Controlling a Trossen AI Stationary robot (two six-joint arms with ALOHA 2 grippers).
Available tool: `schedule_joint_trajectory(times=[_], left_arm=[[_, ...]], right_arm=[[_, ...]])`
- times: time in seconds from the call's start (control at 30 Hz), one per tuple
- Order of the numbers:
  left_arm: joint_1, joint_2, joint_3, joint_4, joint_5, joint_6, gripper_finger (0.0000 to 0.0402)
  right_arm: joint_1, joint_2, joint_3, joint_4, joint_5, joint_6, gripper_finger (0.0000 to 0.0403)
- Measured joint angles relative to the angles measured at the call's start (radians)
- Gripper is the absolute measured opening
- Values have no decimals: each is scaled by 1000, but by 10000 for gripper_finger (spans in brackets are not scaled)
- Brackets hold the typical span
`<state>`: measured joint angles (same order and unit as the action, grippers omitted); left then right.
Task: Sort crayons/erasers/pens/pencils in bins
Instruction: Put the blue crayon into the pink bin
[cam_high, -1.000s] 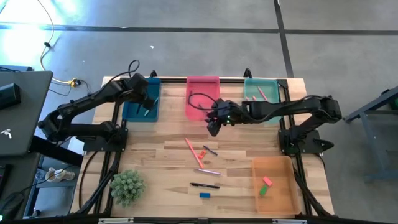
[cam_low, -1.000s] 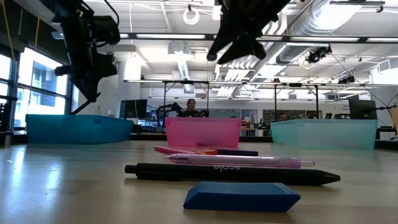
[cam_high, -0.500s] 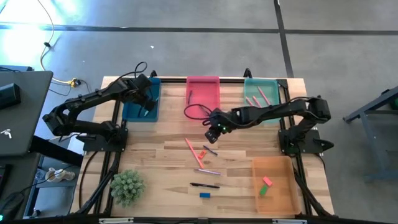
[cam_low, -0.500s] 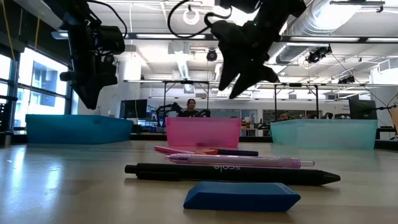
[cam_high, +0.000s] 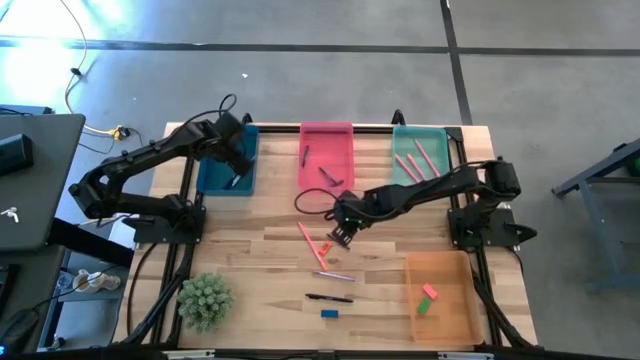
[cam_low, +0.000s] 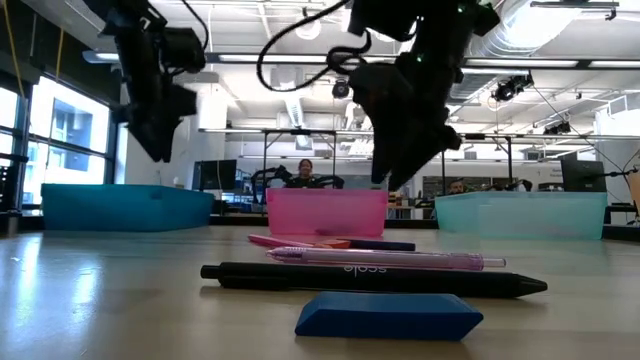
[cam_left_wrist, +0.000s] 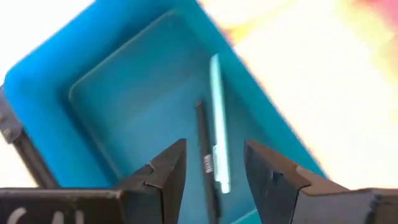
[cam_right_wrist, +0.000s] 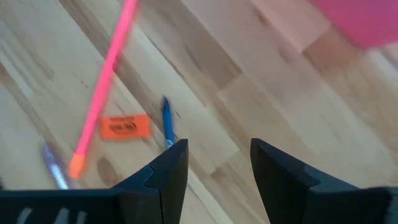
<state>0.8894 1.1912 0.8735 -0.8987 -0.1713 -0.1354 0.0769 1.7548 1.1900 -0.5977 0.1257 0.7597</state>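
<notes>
We see the left gripper above the dark blue bin, jaws released and holding nothing. Between its fingers in the left wrist view, a dark pen and a pale teal stick lie side by side on that bin's floor.

The right gripper hangs low over the middle of the tabletop, jaws apart and empty. A small blue-tipped pen lies on the wood just ahead of its jaws, beside an orange eraser and a long salmon-pink stick.

The pink bin holds two dark pens; the teal-green bin holds salmon sticks; the orange bin holds a pink and a green eraser.

Nearer the front edge lie a black pen with faint lettering we cannot read, a purplish pen and a blue eraser. A green plant stands at the front left.
</notes>
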Motion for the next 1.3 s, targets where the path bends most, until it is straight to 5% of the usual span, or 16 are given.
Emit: schedule_joint_trajectory(times=[0.3, 0.83, 1.3], left_arm=[[0, -1, 132, 6, 138, 16, 149], [-2, -1, 151, 42, 141, 9, 148], [-5, -1, 151, 42, 139, 9, 149]], right_arm=[[23, 47, 0, 5, -41, 3, 165], [85, 46, 4, 116, -82, 31, 165], [88, 198, 190, -116, -65, -8, 165]])
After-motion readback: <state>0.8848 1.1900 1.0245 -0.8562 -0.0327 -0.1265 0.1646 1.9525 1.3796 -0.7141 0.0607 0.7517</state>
